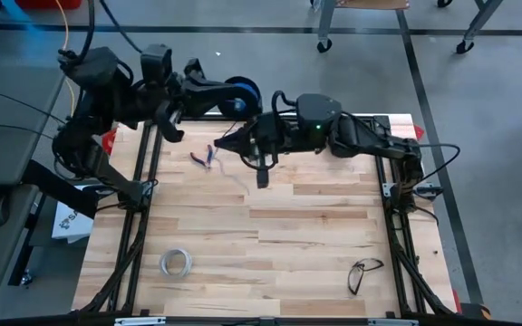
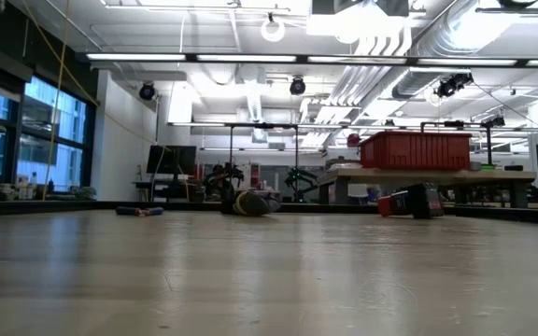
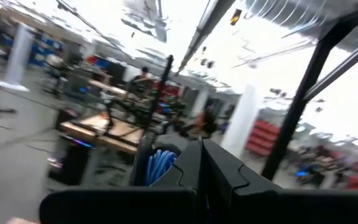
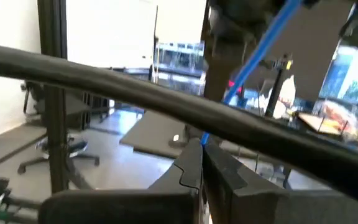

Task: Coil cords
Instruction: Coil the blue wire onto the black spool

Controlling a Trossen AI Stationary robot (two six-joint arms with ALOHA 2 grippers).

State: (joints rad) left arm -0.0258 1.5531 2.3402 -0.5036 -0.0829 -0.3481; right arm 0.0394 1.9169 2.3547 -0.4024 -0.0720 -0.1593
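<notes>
Both arms up at far edge of bench (image 1: 270,235). Left claw (image 1: 227,98) pressed together, right beside the dark spool (image 1: 240,94) wound w/ blue wire – grip on spool itself can't be confirmed. In left wrist view, blue windings (image 3: 160,168) sit just past the closed fingers (image 3: 188,171). Right claw (image 1: 227,142) also pressed together – pinching the thin blue wire (image 4: 257,53), which rises taut from its fingertips (image 4: 194,163). Red-handled pliers (image 1: 204,158), whitish tape ring (image 1: 177,263), glasses (image 1: 362,272) lie on bench.

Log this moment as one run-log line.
left gripper: shut on spool | right gripper: shut on wire | both raised, table's far edge
</notes>
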